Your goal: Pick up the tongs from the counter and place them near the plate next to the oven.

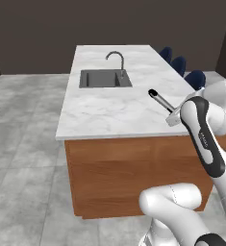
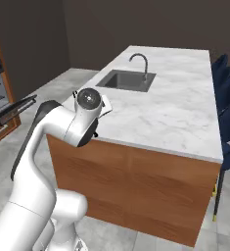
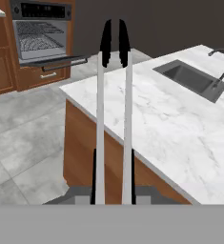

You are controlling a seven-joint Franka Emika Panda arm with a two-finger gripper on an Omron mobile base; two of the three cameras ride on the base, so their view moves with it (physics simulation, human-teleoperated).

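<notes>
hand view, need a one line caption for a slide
Gripper holds the tongs above the counter edge, toward an open oven.

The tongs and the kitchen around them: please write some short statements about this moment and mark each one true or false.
1. The gripper is shut on the tongs, which are lifted off the counter. True.
2. The tongs' black tips point toward the oven in the hand view. True.
3. The oven door is closed. False: it hangs open, with the racks visible inside.
4. The sink has a curved faucet beside it. True.
5. The tongs lie inside the sink. False: they are held in the jaws, away from the sink.
</notes>
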